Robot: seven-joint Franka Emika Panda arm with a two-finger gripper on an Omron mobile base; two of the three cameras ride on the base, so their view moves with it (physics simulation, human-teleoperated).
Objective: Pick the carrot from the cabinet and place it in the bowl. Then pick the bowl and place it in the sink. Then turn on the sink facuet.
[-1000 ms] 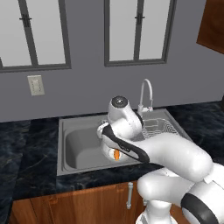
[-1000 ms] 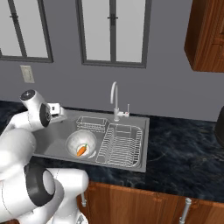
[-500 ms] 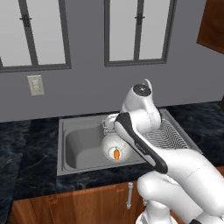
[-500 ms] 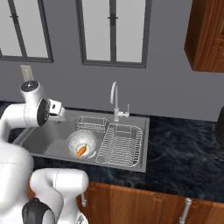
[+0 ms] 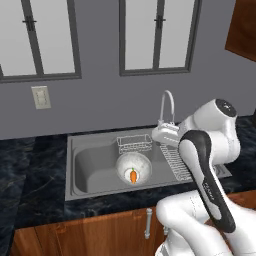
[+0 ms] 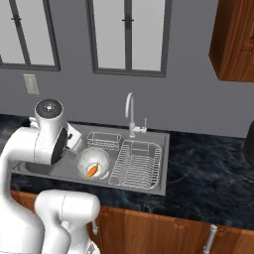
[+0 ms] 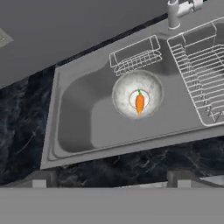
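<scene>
the sink [image 7: 78, 131] sits sunk in the dark marble desk [image 7: 26, 109], its basin on the left and a ribbed wire drainer [image 7: 199, 74] on the right. in the basin, toward its drainer side, stands the bowl [image 7: 124, 105] — white, faintly mottled — with the carrot [image 7: 139, 103] lying at its centre. both look settled, so what seems left is the tap.

the sink facuet [image 6: 130, 111] rises at the back rim, between basin and drainer, a thin gooseneck with a small lever [image 6: 144, 126] at its base (the lever is too small to read its angle). it should be stiff metal, smooth and likely slippery, fixed in place; a push on the free end of the lever looks a better bet than a pinch on the spout.

the jaws stand wide and hold nothing — in the hand view they hang above the sink's front edge, well apart from bowl and tap.
</scene>
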